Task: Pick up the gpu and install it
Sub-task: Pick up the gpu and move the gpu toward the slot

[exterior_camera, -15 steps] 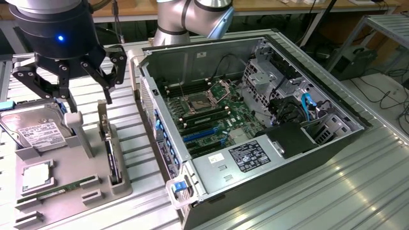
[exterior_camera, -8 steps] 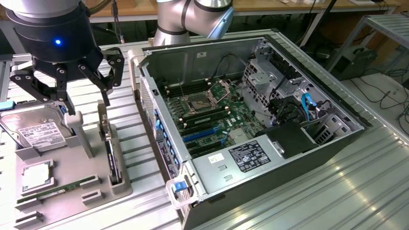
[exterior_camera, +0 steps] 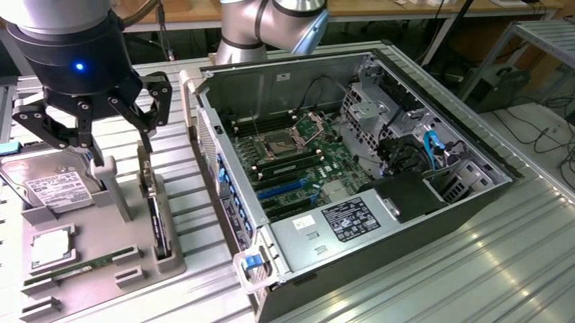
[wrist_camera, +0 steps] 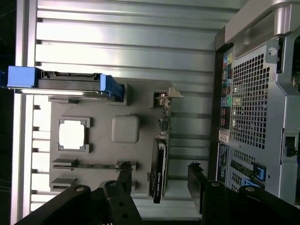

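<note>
Two black fingers (exterior_camera: 142,124) of the gripper (exterior_camera: 120,151) stand spread wide in the upper left of the exterior view, released and holding nothing, above a grey holder tray (exterior_camera: 101,229). The gpu (exterior_camera: 158,222) stands on its long edge in a slot along the tray's edge nearest the computer case (exterior_camera: 467,202), at lower left of that frame, untouched. In the wrist view the card's thin black edge lies in the gap between the two fingertips, with open room on either side of it. A narrow strip of ribbed table (exterior_camera: 503,269) separates the tray from the case's perforated rear wall — little space there.

At the far left edge a hard drive (exterior_camera: 40,178) leans in its own cradle near one fingertip. A processor chip (exterior_camera: 52,247) lies flat and a green memory stick (exterior_camera: 85,266) stands on its long edge lower down. The case lies on its side with the cover off, and its motherboard (exterior_camera: 287,161) and blue slots (exterior_camera: 283,190) face up and are unobstructed.
</note>
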### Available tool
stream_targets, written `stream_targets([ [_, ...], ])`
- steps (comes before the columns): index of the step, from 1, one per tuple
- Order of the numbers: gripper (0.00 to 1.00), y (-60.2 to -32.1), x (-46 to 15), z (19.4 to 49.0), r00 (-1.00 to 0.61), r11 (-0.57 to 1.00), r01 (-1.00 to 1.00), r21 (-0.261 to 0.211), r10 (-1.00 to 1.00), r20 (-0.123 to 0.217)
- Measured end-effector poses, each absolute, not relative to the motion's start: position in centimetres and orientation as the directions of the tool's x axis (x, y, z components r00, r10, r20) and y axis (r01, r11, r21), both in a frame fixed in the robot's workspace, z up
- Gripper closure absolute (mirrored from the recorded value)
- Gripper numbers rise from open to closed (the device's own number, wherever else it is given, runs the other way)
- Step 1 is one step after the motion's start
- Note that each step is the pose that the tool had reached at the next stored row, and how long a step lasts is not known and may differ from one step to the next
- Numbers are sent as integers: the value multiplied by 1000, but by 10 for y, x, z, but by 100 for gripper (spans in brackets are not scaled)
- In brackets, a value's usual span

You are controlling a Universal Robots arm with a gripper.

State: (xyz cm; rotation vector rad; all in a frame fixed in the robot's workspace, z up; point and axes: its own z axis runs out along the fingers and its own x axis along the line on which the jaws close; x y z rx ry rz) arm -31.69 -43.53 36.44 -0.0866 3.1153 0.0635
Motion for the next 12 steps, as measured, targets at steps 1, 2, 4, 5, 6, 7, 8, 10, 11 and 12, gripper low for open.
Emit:
stream_targets([
  [1,40,-436,-317,364,-998,998,-57,40,-56,-26],
  [2,40,-436,-318,363,-998,998,-58,40,-57,-26],
  [4,40,-436,-318,362,-998,997,-60,40,-59,-26],
  [5,40,-436,-319,361,-998,997,-61,40,-60,-26],
  [6,40,-436,-319,360,-998,997,-63,40,-62,-26],
  [7,40,-437,-319,360,-998,997,-64,40,-63,-26],
  [8,40,-437,-320,359,-998,997,-65,40,-64,-26],
  [10,40,-437,-320,358,-997,997,-67,40,-66,-26],
  [11,40,-438,-321,358,-997,997,-68,40,-67,-26],
  [12,40,-438,-321,357,-997,997,-70,40,-69,-26],
])
